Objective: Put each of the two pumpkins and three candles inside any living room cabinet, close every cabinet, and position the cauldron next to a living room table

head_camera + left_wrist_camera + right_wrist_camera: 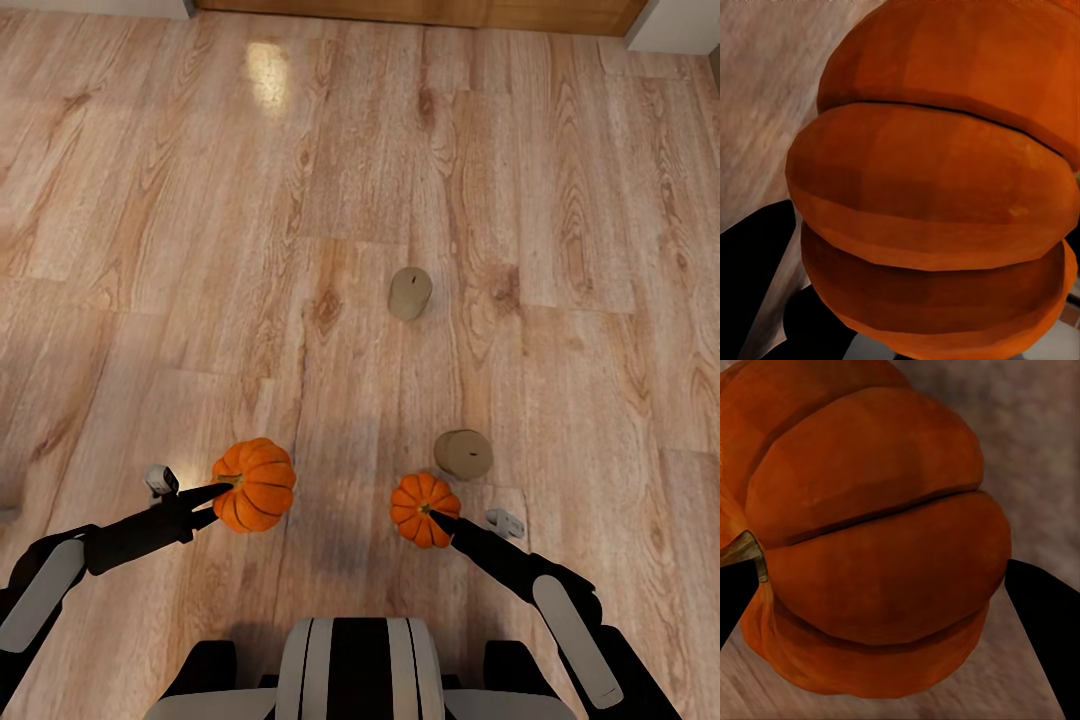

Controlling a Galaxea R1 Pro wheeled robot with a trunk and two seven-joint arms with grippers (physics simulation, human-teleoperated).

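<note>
Both grippers grip pumpkins above the wooden floor (200,200): left gripper (222,498) clamps the larger pumpkin (255,484), right gripper (440,520) the smaller pumpkin (423,509); two candles (410,293) lie on the floor ahead

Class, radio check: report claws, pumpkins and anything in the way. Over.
Left claw shut on larger pumpkin. Right claw shut on smaller pumpkin. Two candles on floor ahead: near one, far one. Over.

ribbed orange pumpkin (937,195) close up between dark fingers (754,270), wood floor (765,90) behind.
</note>
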